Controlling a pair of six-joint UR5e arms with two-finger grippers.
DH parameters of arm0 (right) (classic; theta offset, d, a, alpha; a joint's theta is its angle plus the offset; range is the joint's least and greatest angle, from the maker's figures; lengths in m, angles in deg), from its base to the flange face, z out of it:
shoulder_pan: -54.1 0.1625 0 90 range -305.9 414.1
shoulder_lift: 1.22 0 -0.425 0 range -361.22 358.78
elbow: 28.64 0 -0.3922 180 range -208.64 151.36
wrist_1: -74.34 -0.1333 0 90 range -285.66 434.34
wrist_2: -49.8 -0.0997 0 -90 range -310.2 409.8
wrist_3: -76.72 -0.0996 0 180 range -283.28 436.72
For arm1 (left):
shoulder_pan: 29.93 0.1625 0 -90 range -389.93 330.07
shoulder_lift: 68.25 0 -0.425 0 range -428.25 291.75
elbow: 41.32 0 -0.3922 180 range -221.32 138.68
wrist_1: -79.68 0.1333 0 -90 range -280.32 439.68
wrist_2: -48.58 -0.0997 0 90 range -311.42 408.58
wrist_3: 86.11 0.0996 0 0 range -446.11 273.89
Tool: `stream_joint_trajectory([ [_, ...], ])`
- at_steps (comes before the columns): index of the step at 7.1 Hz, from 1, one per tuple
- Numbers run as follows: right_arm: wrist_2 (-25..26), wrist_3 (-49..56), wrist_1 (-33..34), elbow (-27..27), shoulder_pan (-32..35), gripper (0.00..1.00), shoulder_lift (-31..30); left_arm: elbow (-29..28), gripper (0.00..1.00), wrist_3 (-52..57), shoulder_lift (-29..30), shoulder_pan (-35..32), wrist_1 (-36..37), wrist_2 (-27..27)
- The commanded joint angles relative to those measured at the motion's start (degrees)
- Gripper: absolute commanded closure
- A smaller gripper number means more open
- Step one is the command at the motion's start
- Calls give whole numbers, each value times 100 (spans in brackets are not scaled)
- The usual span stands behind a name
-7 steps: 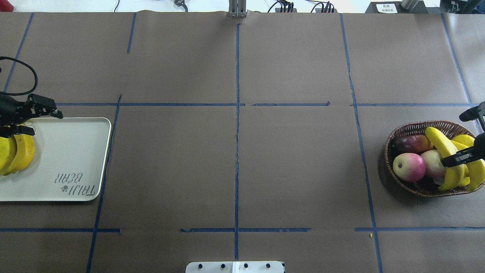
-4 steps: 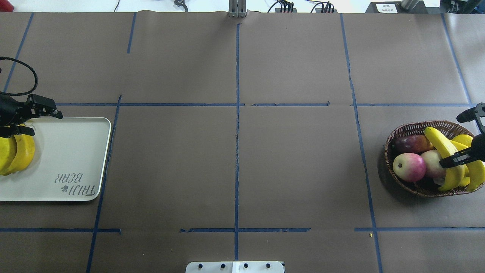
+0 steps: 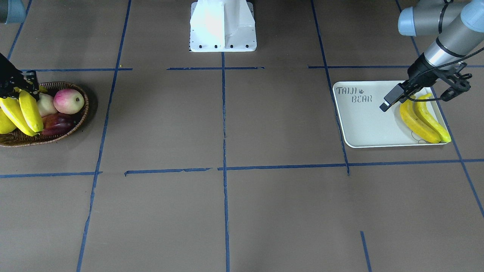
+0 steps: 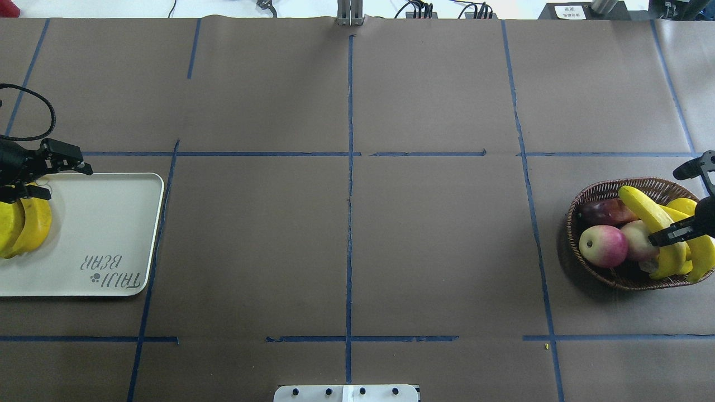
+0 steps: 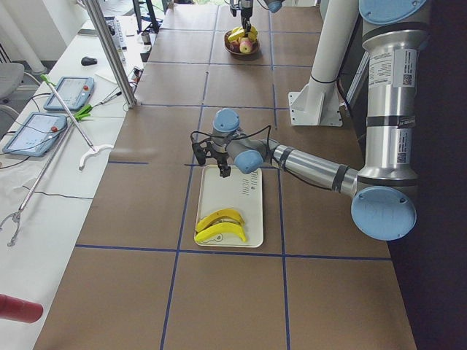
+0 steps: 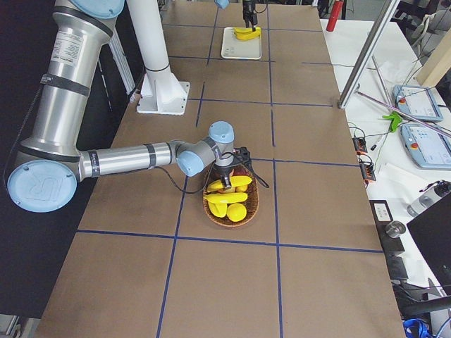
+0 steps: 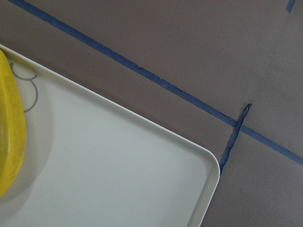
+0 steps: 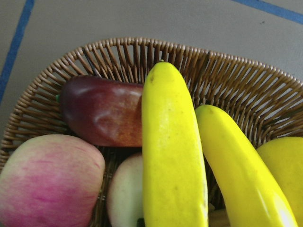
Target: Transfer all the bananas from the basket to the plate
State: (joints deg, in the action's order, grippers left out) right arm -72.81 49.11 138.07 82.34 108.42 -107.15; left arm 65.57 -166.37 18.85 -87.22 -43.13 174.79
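Note:
The wicker basket (image 4: 593, 192) sits at the table's right end. My right gripper (image 4: 665, 234) is shut on one long yellow banana (image 4: 642, 209), which is tilted with its far tip raised over the rim. It fills the middle of the right wrist view (image 8: 173, 156). A second banana (image 4: 705, 254) lies beside it in the basket. Two bananas (image 4: 25, 223) lie on the cream TAIJI BEAR plate (image 4: 106, 223) at the left end. My left gripper (image 4: 39, 184) hovers well above the plate, apparently open and empty.
The basket also holds a pink apple (image 4: 603, 245), a dark red fruit (image 4: 606, 211), a pale apple (image 4: 634, 240) and a plump yellow fruit (image 4: 684, 205). Blue tape lines cross the brown table. The robot's white base (image 3: 223, 26) stands at the near middle edge.
My right gripper has closed further on the banana; its far tip has shifted left over the basket. The left arm and the plate's bananas have not moved.

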Motion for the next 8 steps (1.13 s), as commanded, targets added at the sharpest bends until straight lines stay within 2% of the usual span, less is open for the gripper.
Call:
stream_joint_trajectory([
  [1, -314, 10, 69, 413, 209, 85, 2, 7, 0, 1, 9, 8, -33, 17],
  [2, -760, -8, 70, 537, 393, 85, 124, 7, 0, -8, 26, 103, -242, 18],
  [3, -1017, -43, 61, 538, 395, 92, 360, -2, 0, -17, 70, 244, -575, -9],
  [4, -1263, -209, 61, 495, 386, 93, 711, 7, 0, -17, 175, 315, -761, -18],
  [6, -1371, -2168, -18, 459, -15, 94, 1850, 7, 0, -34, 762, 455, -842, 0],
  [8, -979, -3850, -18, 354, -885, 96, 3090, 7, 0, -1118, 1411, 814, -842, 9],
])
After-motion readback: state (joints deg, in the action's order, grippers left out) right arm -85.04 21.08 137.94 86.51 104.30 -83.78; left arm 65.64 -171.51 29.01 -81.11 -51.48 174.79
